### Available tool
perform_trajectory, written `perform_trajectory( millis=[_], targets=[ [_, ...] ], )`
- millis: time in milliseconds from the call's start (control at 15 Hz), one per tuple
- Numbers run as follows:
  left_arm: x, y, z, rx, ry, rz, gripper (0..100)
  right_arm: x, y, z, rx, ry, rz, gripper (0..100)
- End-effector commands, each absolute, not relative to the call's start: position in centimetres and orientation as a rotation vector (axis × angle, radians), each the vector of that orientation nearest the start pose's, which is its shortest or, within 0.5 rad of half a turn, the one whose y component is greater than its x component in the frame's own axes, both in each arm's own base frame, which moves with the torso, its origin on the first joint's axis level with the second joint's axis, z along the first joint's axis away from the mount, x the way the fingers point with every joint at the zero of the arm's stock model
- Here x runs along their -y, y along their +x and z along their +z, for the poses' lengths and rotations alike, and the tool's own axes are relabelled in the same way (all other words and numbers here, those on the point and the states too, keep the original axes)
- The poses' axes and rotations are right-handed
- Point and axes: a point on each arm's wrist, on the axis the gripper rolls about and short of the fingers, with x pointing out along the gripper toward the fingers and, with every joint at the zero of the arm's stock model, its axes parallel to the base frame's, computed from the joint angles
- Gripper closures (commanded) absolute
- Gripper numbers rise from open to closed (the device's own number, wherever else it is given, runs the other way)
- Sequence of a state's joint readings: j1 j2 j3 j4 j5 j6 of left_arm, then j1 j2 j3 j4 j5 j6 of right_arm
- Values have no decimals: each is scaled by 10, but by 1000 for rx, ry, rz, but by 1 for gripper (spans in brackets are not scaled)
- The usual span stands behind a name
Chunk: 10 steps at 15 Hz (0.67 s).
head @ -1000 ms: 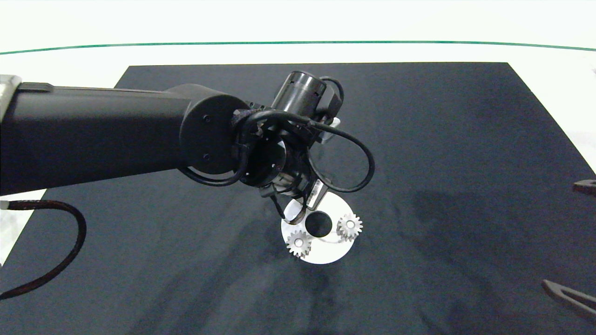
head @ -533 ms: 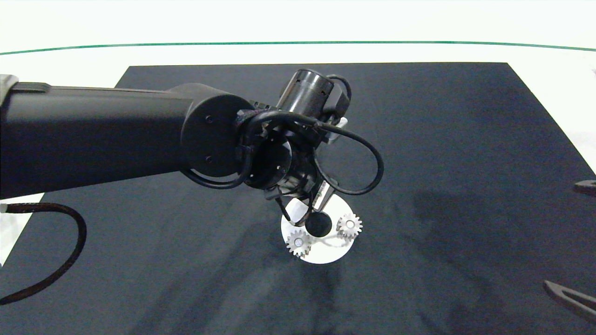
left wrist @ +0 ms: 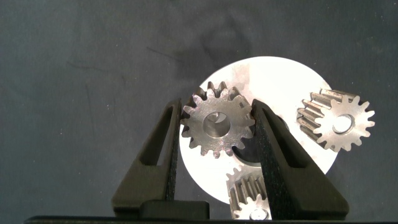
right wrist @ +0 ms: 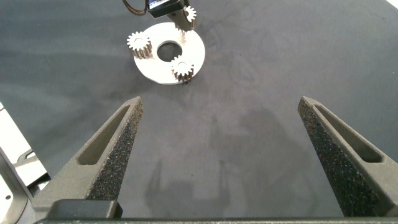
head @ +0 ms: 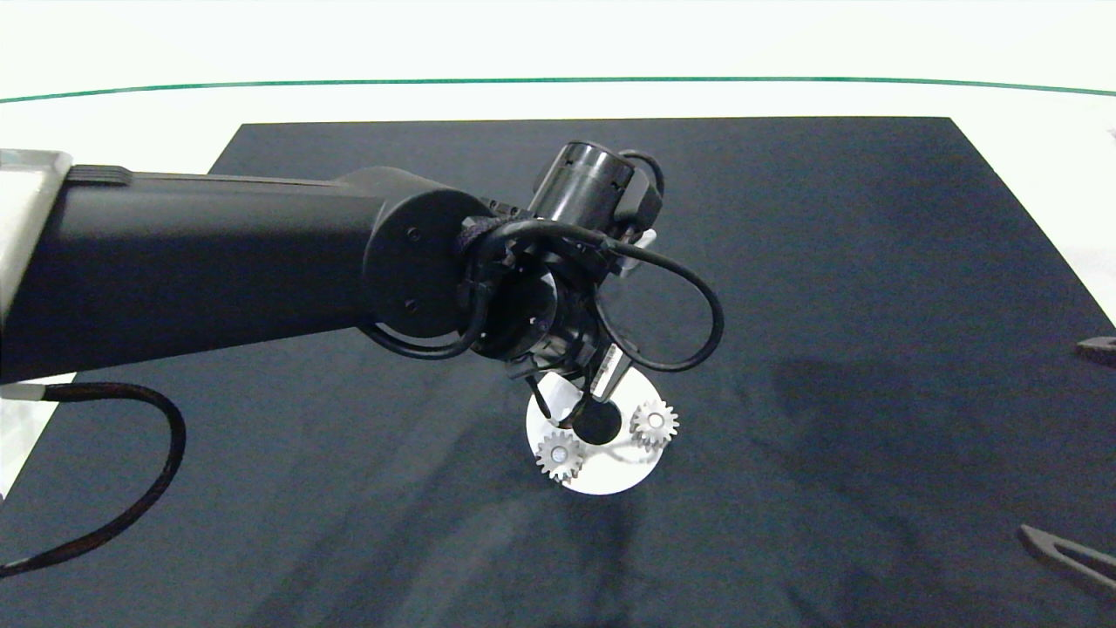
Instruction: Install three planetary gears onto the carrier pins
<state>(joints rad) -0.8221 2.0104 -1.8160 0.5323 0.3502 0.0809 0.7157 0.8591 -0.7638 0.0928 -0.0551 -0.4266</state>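
Note:
The white carrier disc (head: 610, 475) lies on the dark mat, with two planetary gears (head: 559, 455) (head: 654, 423) seated on carrier pins (head: 654, 420) that show white in their bores. A third gear (left wrist: 217, 122) is clamped flat between the fingers of my left gripper (left wrist: 216, 107), just above the disc's (left wrist: 280, 74) rim. Its pin is hidden beneath it. In the right wrist view this gear (right wrist: 186, 14) hangs over the disc's (right wrist: 158, 68) far edge. My right gripper (right wrist: 219, 102) stands open and idle, well short of the disc.
The dark mat (head: 872, 262) covers most of the white table (head: 558, 100), and a green line runs along the far side. My left arm's black cable (head: 680, 305) loops beside the disc. The right fingers (head: 1068, 558) lie at the mat's right edge.
My left gripper, with the gear in it, has shifted right towards the disc's centre hole. The two seated gears and the right arm have not moved.

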Motion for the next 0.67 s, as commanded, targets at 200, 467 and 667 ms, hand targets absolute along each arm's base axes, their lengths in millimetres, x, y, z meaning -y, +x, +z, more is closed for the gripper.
perform_trajectory(
  millis=[200,467,667],
  targets=[
    [283,273,240,-604,490,-475,81,-56,66,266,-38,-487,690,0],
    [284,273,241,-600,482,-474,81,-56,66,266,-41,-488,690,0],
    [285,274,241,-599,480,-473,81,-56,67,265,-42,-488,691,0]
  ],
)
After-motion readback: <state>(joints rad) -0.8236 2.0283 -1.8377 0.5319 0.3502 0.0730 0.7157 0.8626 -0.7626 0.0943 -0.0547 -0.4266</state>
